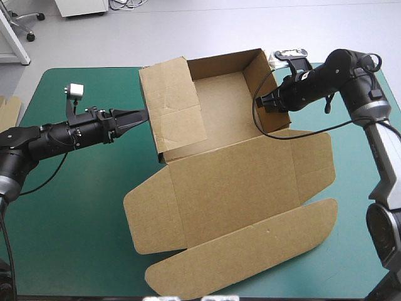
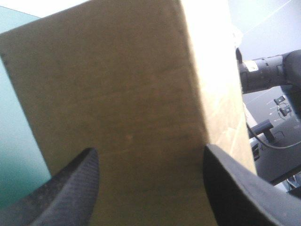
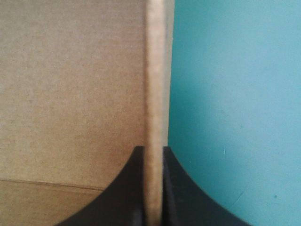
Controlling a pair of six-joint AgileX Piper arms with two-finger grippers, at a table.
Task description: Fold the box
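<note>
The brown box (image 1: 219, 163) lies mid-table with its far walls raised and its wide lid and flaps flat toward the near edge. My left gripper (image 1: 139, 115) is at the outer face of the left side panel (image 1: 172, 103), which leans in over the tray. In the left wrist view the brown panel (image 2: 117, 94) fills the space just ahead of the open left gripper (image 2: 149, 149). My right gripper (image 1: 268, 100) is shut on the upright right wall. In the right wrist view the wall's edge (image 3: 154, 70) runs between the nearly closed fingers of the right gripper (image 3: 153, 149).
More brown board (image 1: 7, 110) shows at the table's left edge. Bare teal-green cover (image 1: 75, 207) lies left of the box and to its right (image 1: 357, 182).
</note>
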